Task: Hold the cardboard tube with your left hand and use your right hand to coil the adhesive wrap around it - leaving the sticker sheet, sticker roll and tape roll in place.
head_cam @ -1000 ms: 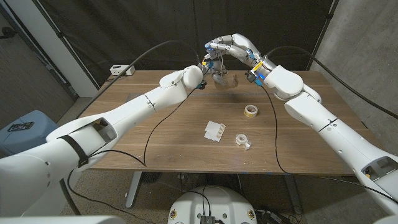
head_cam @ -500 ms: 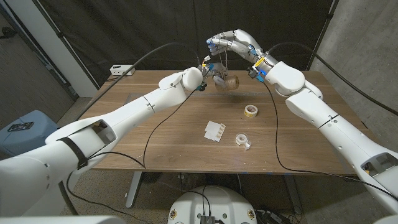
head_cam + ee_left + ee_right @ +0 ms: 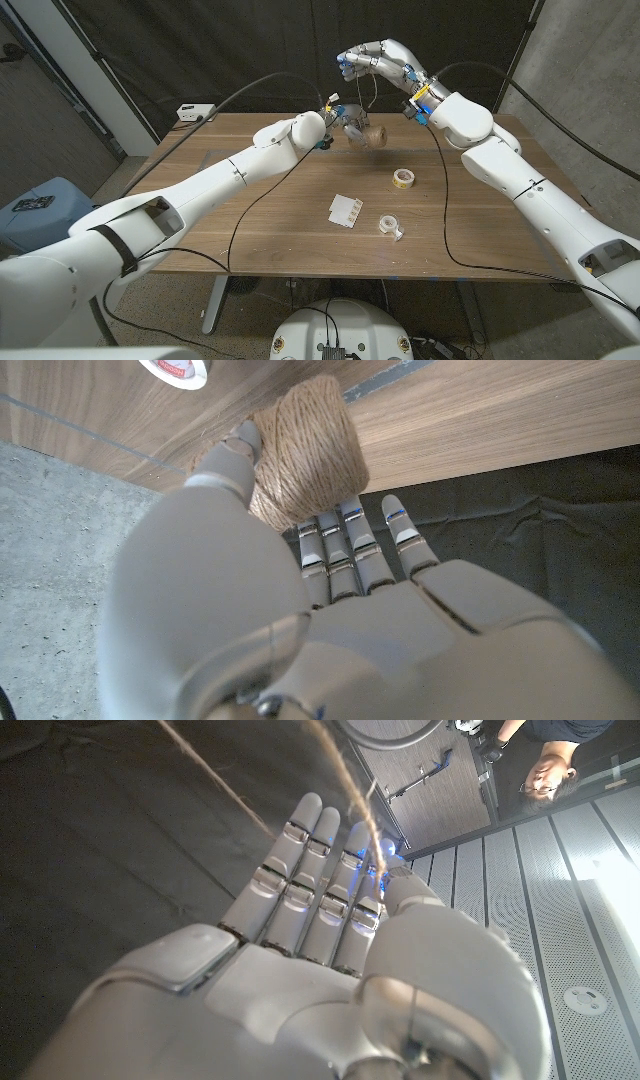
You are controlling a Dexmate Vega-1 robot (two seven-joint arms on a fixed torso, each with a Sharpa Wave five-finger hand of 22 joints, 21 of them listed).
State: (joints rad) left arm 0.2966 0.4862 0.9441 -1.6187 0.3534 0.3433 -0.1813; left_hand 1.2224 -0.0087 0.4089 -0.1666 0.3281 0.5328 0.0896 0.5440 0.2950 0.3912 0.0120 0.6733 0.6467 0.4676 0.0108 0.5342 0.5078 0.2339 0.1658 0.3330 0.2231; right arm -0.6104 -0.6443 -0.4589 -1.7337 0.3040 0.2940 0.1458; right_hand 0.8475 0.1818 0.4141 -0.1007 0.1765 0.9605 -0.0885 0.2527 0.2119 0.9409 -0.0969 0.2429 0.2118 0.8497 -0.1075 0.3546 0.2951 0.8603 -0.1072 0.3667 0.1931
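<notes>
Light: you have even overhead light on the wooden table (image 3: 260,215); the backdrop stays dark.
Shadows: soft, short, under the tape roll (image 3: 403,178).
Glare: strong white patch at the right wrist view's edge.
Focus: your left hand (image 3: 300,610) looms blurred.
Distortion: head view bows at its edges.

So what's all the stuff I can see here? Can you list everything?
Twine-wrapped tube: one, brown, held above the table's far edge.
Twine strand: one, thin, brown, running from the tube up to the right hand.
Tape roll: one, yellowish, on the table, right of centre.
Sticker roll: one, whitish, on the table nearer the robot.
Sticker sheet: one, white, mid-table.
Small box: one, white, at the far left corner.
Table: one, brown wood.
Person: one, in the right wrist view.
Left hand: holds the tube.
Right hand: raised, holds the strand.
</notes>
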